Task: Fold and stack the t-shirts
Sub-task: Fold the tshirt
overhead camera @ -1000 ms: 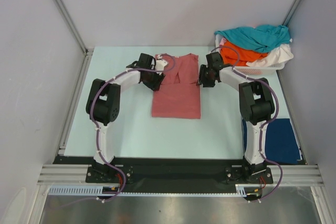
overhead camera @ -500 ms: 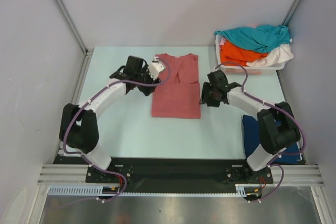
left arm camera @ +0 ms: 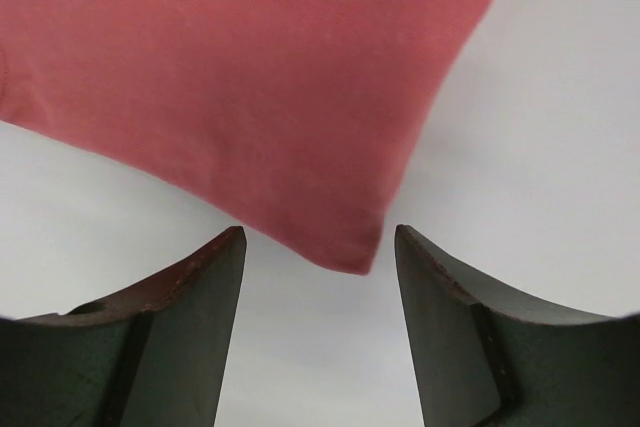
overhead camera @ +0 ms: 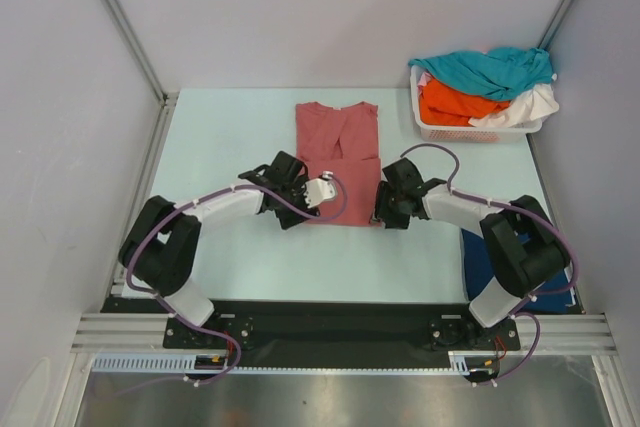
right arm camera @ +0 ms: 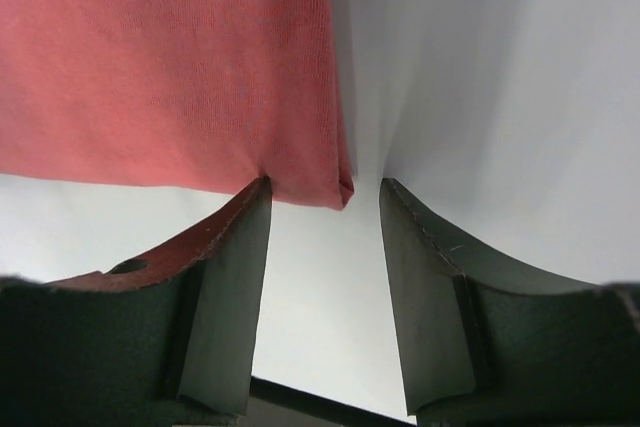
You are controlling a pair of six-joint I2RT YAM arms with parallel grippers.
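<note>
arms (overhead camera: 225,205): white links, black joints | cables (overhead camera: 343,205): purple | gripper fingers (left arm camera: 180,337): dark green

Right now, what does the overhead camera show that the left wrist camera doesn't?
Only overhead: the basket of piled shirts, the navy shirt, the left arm and right arm. Only the wrist: the left pincer open, a corner of the salmon shirt lying between its fingers. Both: that salmon shirt and the pale table.
</note>
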